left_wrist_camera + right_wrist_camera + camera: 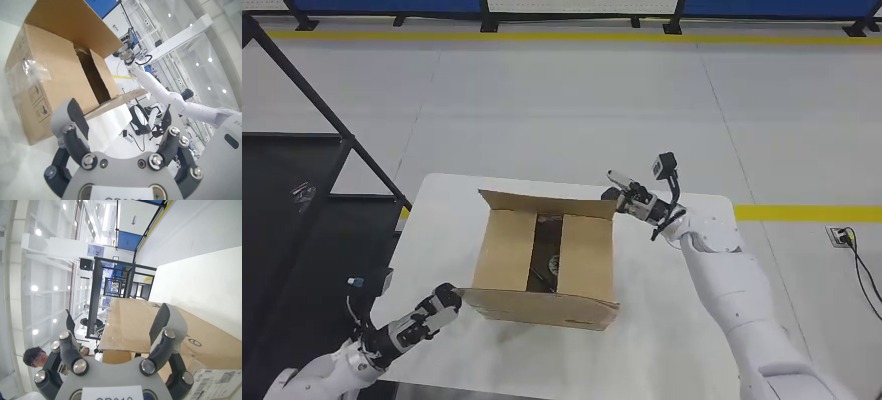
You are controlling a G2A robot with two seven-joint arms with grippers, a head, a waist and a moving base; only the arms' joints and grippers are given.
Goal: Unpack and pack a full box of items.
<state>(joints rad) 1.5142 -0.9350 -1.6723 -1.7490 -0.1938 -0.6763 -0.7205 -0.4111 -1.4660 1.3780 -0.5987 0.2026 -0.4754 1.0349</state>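
Grippers first: left gripper [122,109] has its fingers apart with nothing between them, just beside the near-left corner of the brown corrugated cardboard box [47,75]. Right gripper [116,311] is likewise spread and empty at the box's far-right corner, by the raised far flap [547,203]. We cannot tell whether it touches the flap.

The box stands on the white table [672,330]. Its two inner flaps [587,258] lie level over the opening, with dark items [547,262] showing in the slot between them.

Risks, as we judge them:
- The near flap [113,102] has a ragged edge, so a hard pull could tear it further.
- Tugging one flap with the box unbraced could slide or tip the box.
- Reaching into the narrow slot could snag fingers on the inner flaps.

View differences:
- The top view gives the slot and the contents; the left wrist view sees only a dark interior.
- The left wrist view adds clear packing tape [30,70] on the box's side wall.
- The right wrist view adds a white shipping label [213,381] on another wall.
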